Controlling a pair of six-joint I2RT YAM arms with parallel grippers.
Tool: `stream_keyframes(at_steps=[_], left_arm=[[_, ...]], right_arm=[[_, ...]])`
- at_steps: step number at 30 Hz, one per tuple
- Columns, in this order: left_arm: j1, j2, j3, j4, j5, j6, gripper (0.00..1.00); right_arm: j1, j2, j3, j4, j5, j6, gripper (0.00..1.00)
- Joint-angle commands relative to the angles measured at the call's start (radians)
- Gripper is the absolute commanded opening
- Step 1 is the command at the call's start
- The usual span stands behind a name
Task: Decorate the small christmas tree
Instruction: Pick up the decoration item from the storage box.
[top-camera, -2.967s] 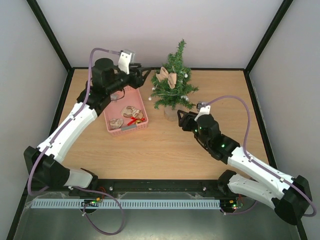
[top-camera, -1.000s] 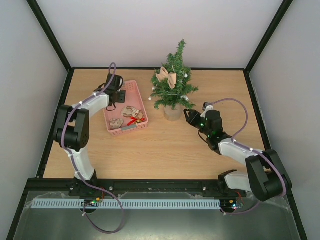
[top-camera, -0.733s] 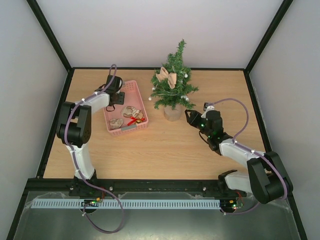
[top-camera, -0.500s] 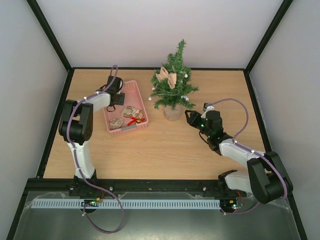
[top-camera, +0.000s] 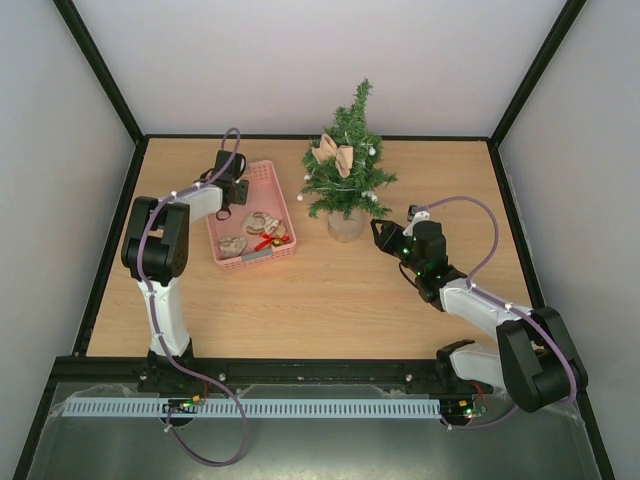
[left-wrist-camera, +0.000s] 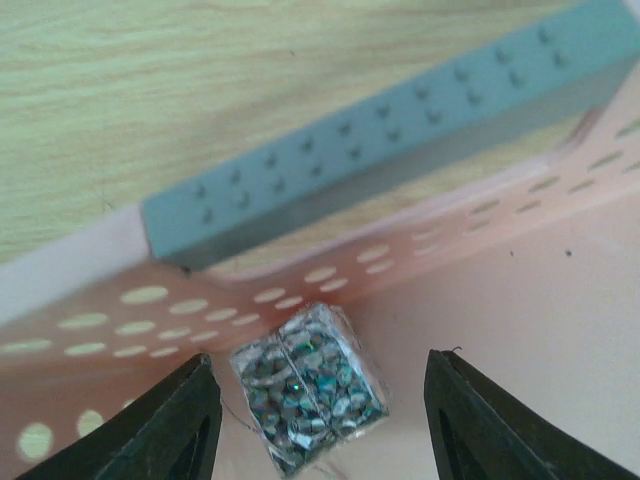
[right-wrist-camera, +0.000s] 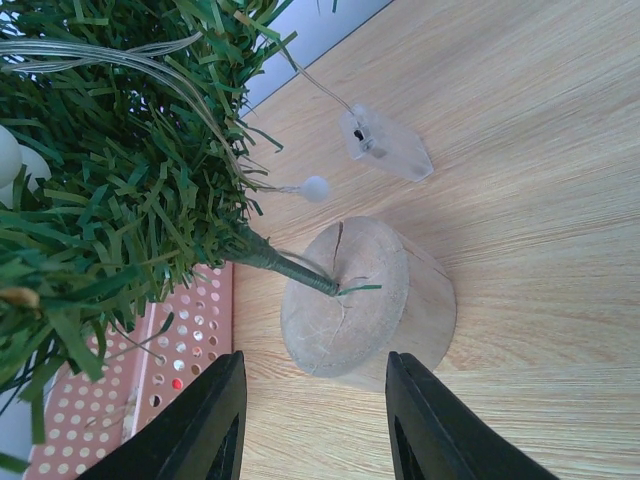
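Open, empty left gripper (left-wrist-camera: 320, 362) straddles a glittery cube (left-wrist-camera: 308, 388) in the basket (left-wrist-camera: 520, 200); open, empty right gripper (right-wrist-camera: 315, 358) faces the tree (right-wrist-camera: 120, 200).

A pink basket (top-camera: 283, 200) sits on the far left part of the wooden table (top-camera: 330, 300). In it I see a pale beige ornament (top-camera: 262, 222), a second beige ornament (top-camera: 233, 245) nearer the near end, and a small red piece (top-camera: 272, 240) to their right. Close up, a glittery silver cube (left-wrist-camera: 308, 388) rests on the basket floor, just beside the perforated wall. A grey dotted strip (left-wrist-camera: 380, 140) runs along that wall's rim. A clear plastic box (right-wrist-camera: 387, 143) lies flat on the wood, trailing a thin wire.
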Motion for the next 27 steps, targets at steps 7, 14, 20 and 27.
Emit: stream_keyframes(at_steps=[7,14,20,27], left_arm=[[0.001,0.051,0.007,0.059,-0.055,0.014,0.58],[0.003,0.09,0.043,0.016,-0.04,0.025,0.53],[0.0,0.062,0.018,0.022,-0.03,0.018,0.39],[-0.026,-0.067,-0.01,-0.021,0.003,-0.033,0.4]], right_arm=[[-0.003,0.006,0.012,-0.008,0.023,-0.022,0.38],[-0.003,0.011,0.018,-0.009,0.025,-0.025,0.38],[-0.003,-0.005,0.016,-0.023,0.036,-0.038,0.38],[-0.003,-0.021,0.014,-0.038,0.04,-0.049,0.38]])
